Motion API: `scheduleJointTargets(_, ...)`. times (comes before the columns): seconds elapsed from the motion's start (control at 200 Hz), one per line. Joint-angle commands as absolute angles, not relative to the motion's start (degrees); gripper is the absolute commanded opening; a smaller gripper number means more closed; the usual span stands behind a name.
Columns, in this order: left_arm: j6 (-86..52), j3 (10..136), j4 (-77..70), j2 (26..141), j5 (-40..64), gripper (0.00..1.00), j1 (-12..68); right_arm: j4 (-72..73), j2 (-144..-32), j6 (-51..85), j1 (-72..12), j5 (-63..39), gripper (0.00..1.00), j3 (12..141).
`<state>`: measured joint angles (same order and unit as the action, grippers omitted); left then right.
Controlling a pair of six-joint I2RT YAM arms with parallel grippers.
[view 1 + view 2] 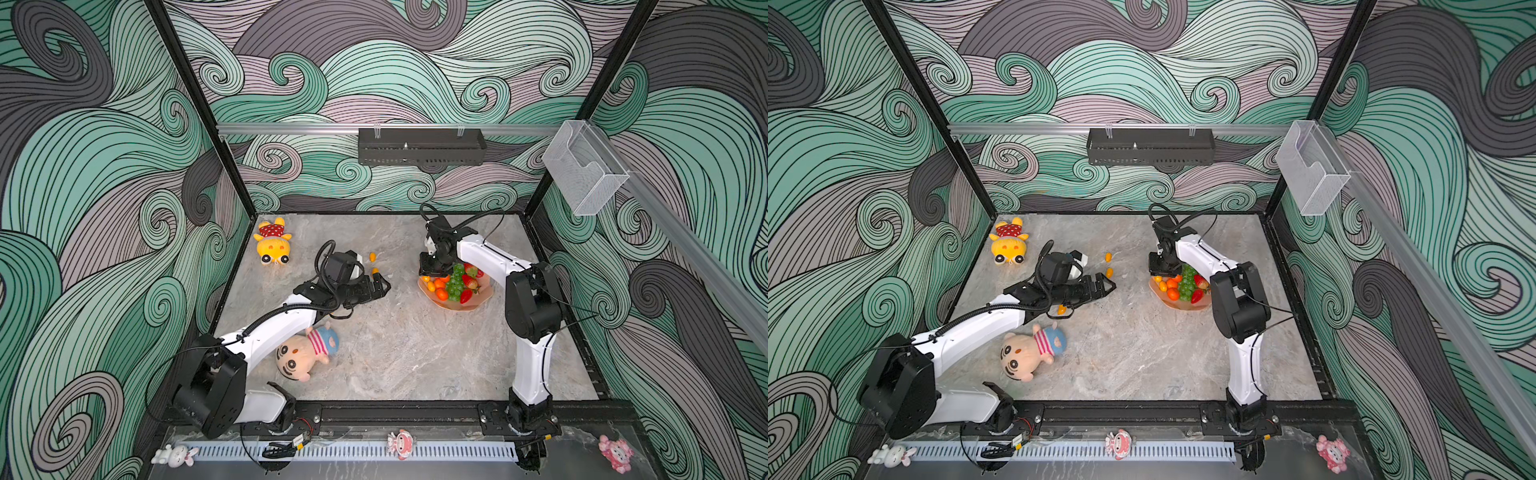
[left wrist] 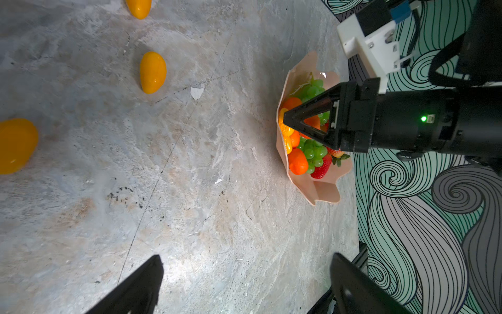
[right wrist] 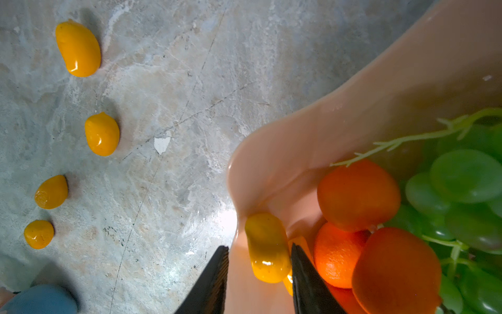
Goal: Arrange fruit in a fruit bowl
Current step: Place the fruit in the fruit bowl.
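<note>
Right tool (image 3: 259, 246), part open, straddles a glossy yellow oval kumquat (image 3: 267, 252) in the peach-pink scalloped bowl (image 3: 353, 108); likely light, slippery, pinch mid-body. Left tool (image 2: 247, 257) open, empty.

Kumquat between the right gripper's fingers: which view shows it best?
Right wrist: the kumquat sits close-up between the right gripper fingers, against the fruit bowl wall. Left wrist: partly behind a finger. Top views: tiny yellow specks by the gripper, not told apart.
</note>
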<state>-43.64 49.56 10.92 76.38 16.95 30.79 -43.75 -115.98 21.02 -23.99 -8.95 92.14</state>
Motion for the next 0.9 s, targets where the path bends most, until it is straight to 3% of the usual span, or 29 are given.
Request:
scheduleJointTargets(0.0, -41.6, 49.3, 14.6, 73.5, 14.5, 0.98, 31.1, -44.6, -112.5, 20.6, -23.7, -8.2, 0.39, 91.6)
scheduleJointTargets(0.255, -39.8, 49.5, 19.5, 69.0, 10.3, 0.99, 31.0, -34.7, -100.8, 21.3, -24.4, -12.4, 0.40, 81.8)
scheduleJointTargets(0.535, -39.0, 48.9, 25.1, 64.0, 3.8, 0.99, 30.9, -27.6, -90.4, 21.9, -26.9, -7.1, 0.39, 71.1)
scheduleJointTargets(0.66, -38.8, 46.8, 27.1, 59.8, -0.8, 0.99, 30.5, -27.6, -87.0, 22.4, -30.4, -3.1, 0.39, 69.2)
scheduleJointTargets(0.896, -38.3, 44.7, 32.8, 52.0, -3.4, 0.99, 27.2, -25.9, -86.2, 24.2, -40.0, -0.4, 0.49, 68.6)
